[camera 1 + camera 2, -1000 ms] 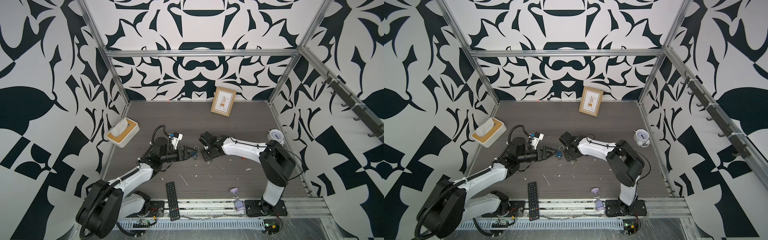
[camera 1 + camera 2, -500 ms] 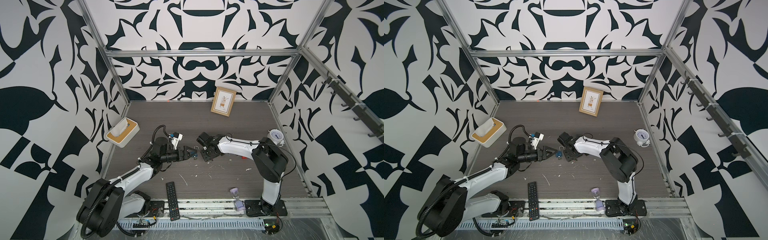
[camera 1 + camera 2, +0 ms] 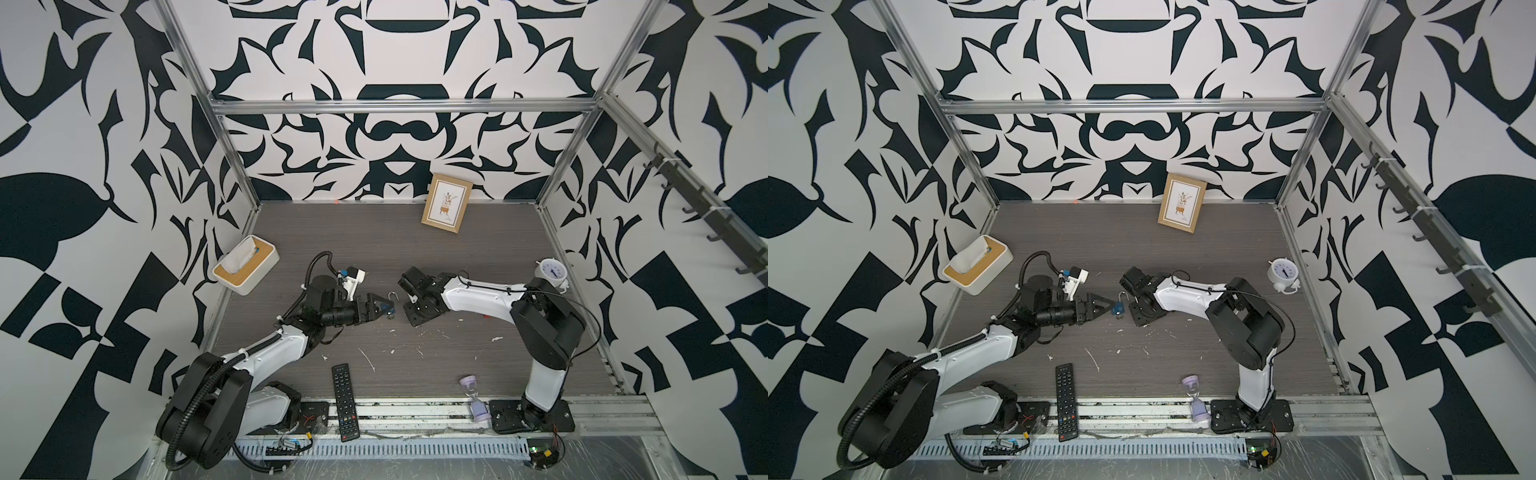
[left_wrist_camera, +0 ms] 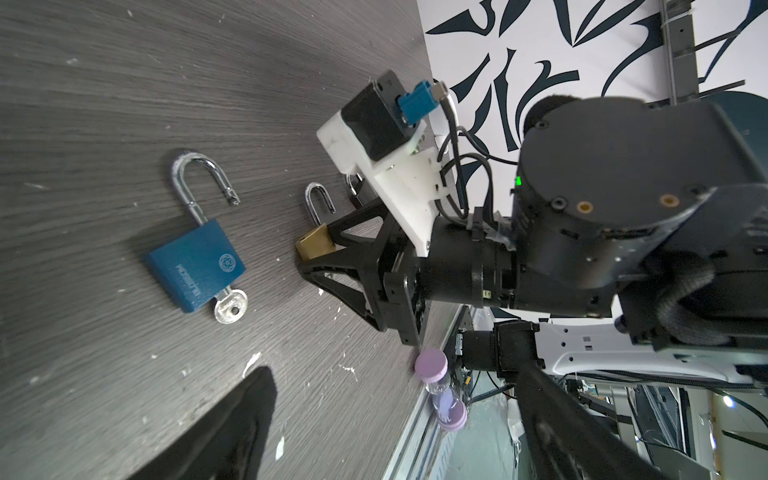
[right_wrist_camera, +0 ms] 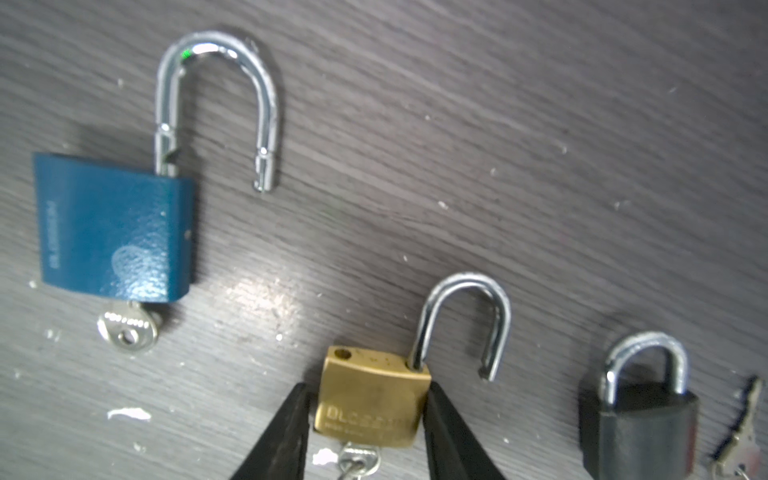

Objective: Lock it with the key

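The brass padlock [image 5: 372,399], shackle open and silver key [image 5: 357,461] seated in its base, is laid on the dark grey wood-grain tabletop [image 5: 540,124] and pinched at both sides by the right gripper [image 5: 368,388]. An open blue padlock [image 5: 112,232] is seen beside it, a shut black padlock [image 5: 640,428] on its other side. The fingers of the left gripper [image 3: 1108,306] are spread near the blue one.

Bare table [image 5: 540,124] is left open between the blue padlock [image 5: 112,228] and the brass padlock [image 5: 374,399], whose two sides are closely flanked by the fingers of the right gripper [image 5: 369,385], while the room past it is narrowed by the black padlock [image 5: 640,428] and a key [image 5: 744,432].
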`<state>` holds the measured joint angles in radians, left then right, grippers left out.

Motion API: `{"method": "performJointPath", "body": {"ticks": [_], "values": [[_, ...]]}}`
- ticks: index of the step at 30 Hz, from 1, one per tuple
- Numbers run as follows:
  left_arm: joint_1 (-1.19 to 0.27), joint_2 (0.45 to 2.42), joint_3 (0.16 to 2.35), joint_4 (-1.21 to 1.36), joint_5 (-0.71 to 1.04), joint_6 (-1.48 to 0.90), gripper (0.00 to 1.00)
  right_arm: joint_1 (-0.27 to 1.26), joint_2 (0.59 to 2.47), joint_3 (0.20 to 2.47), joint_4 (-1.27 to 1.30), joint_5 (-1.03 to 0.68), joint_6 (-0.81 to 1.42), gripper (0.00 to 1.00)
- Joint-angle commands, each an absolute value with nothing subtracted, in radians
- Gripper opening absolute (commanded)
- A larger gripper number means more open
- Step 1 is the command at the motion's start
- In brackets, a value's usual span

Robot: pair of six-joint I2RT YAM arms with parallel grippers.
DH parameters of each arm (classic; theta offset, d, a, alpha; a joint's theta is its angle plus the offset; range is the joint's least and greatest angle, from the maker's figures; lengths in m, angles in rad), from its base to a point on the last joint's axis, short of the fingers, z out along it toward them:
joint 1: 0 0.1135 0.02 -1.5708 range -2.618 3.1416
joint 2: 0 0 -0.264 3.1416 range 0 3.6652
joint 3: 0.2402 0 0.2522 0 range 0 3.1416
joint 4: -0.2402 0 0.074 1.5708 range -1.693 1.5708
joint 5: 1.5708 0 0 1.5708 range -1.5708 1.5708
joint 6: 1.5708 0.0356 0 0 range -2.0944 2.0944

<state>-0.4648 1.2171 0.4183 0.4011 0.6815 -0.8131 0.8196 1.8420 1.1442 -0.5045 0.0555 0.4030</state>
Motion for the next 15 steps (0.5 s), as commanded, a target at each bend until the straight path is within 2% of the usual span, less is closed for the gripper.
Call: {"method": "performJointPath", "body": {"ticks": [1, 5, 7, 10, 12, 15], "values": [[-0.46, 1.229, 0.406, 0.428, 0.694, -0.814, 0.94, 0.821, 1.83, 1.122, -0.52, 0.027, 0.426, 0.42], [-0.46, 1.232, 0.402, 0.432, 0.689, -0.815, 0.93, 0.821, 1.829, 1.12, -0.517, 0.043, 0.429, 0.41], [-0.459, 1.236, 0.402, 0.436, 0.689, -0.815, 0.93, 0.821, 1.827, 1.119, -0.51, 0.044, 0.43, 0.36], [-0.459, 1.245, 0.402, 0.439, 0.695, -0.814, 0.93, 0.82, 1.819, 1.12, -0.511, 0.048, 0.414, 0.22], [-0.455, 1.258, 0.407, 0.428, 0.692, -0.813, 0.92, 0.821, 1.809, 1.119, -0.51, 0.045, 0.391, 0.0], [-0.446, 1.32, 0.424, 0.408, 0.707, -0.808, 0.86, 0.819, 1.785, 1.119, -0.508, 0.043, 0.354, 0.0]]}}
